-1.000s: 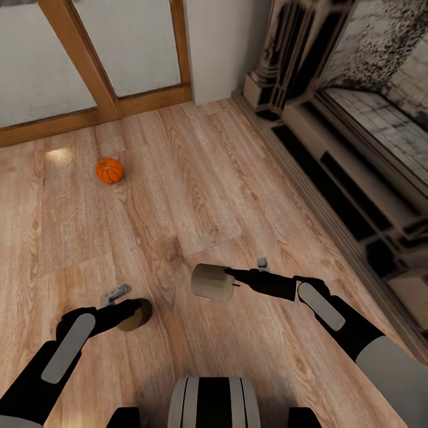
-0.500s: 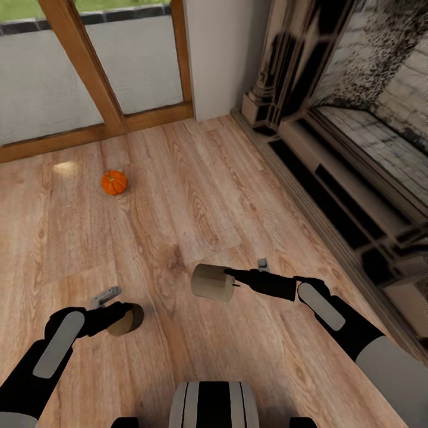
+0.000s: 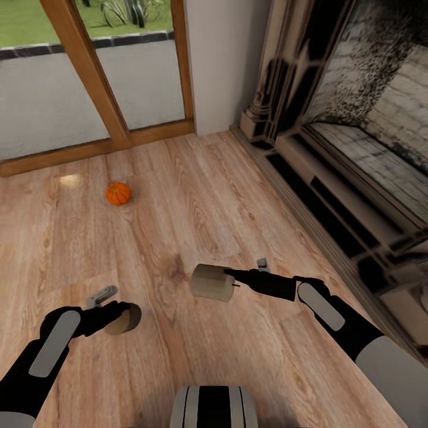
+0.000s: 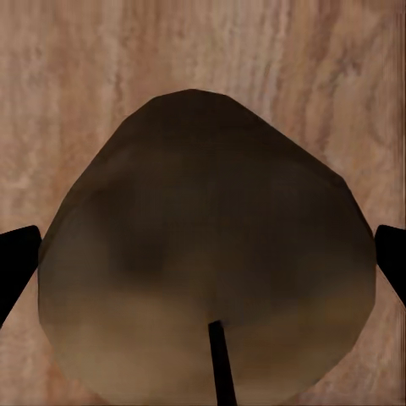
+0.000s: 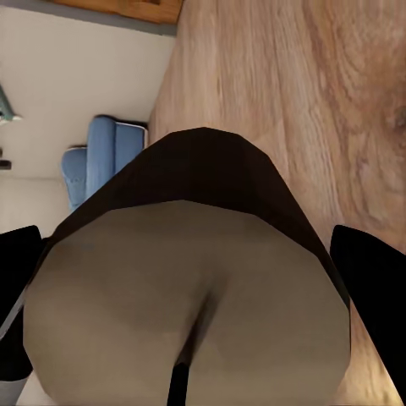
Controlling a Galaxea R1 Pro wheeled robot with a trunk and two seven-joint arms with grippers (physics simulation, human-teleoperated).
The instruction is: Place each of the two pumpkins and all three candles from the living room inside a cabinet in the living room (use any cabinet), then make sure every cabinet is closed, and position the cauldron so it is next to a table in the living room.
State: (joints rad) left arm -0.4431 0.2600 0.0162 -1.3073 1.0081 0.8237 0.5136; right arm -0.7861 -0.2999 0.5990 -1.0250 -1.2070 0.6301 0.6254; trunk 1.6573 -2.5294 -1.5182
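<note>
— What's along the far wall?
— A glass door in a wooden frame (image 3: 89,77), grass and paving behind it.
— And beside it?
— A white wall pier (image 3: 223,59), then a dark fireplace surround (image 3: 285,77) running along the plank floor (image 3: 196,196)'s right edge.

A small round bright-orange ribbed pumpkin (image 3: 118,193) sits on the warm light-brown wooden plank floor (image 3: 196,196), whose grain runs in darker brown streaks and knots. Beyond the pumpkin, the honey-brown wooden door frame (image 3: 89,77) borders grey paving and a strip of green grass. To the pumpkin's right stands a plain off-white wall column (image 3: 223,59), then a black-and-cream fireplace surround (image 3: 279,77) with a speckled black-and-white brick interior. The beige cylindrical wax candle (image 3: 211,282) in the black right gripper (image 3: 232,279) is pale tan; the second tan cylindrical candle (image 3: 123,319) in the black left gripper (image 3: 116,312) looks darker, shaded brown (image 4: 203,271). Both forearms carry light grey panels.
</note>
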